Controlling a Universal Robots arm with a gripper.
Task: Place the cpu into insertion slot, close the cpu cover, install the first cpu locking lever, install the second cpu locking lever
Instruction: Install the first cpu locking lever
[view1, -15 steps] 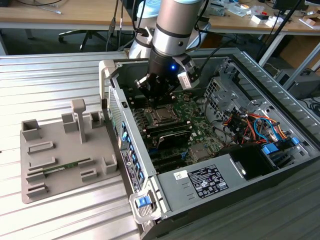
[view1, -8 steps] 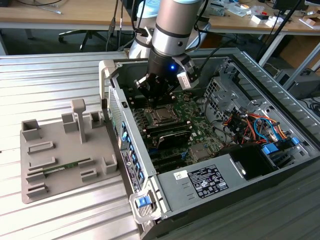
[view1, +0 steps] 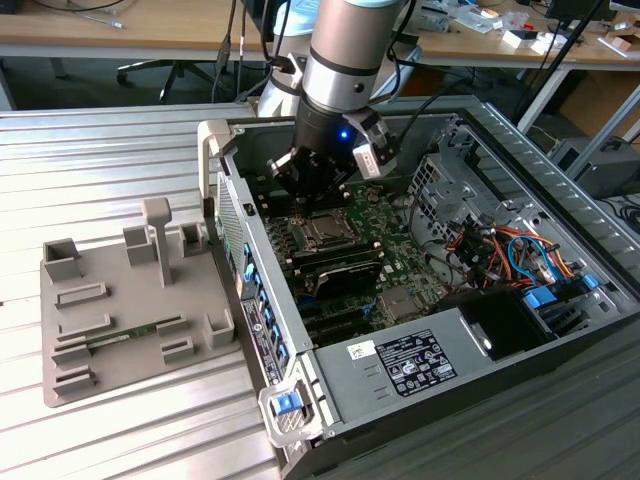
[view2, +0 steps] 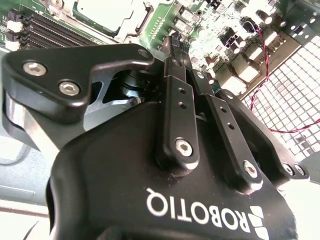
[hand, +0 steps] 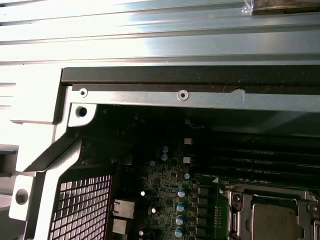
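The cpu (view1: 326, 232) lies flat in the insertion slot (view1: 308, 240) on the green motherboard inside the open computer case. Its silvery top also shows in both wrist views (hand: 274, 222) (view2: 100, 11). The cpu cover (hand: 239, 202) lies down around it as a thin metal frame, with the chip's top showing through the cut-out. My gripper (view1: 306, 192) hangs just above the board at the socket's far edge, a little clear of the chip. Its black fingers (view2: 172, 100) stand together, the gripper (view2: 176, 47) shut with nothing between them.
Long black memory slots (hand: 260, 155) run beside the socket. A black module (view1: 345, 275) sits just in front of it. The case's side wall (view1: 250, 280) and rim (hand: 185, 95) bound the board. A grey power supply (view1: 410, 365), coloured cables (view1: 500, 250) and a grey fixture tray (view1: 70, 350) lie around.
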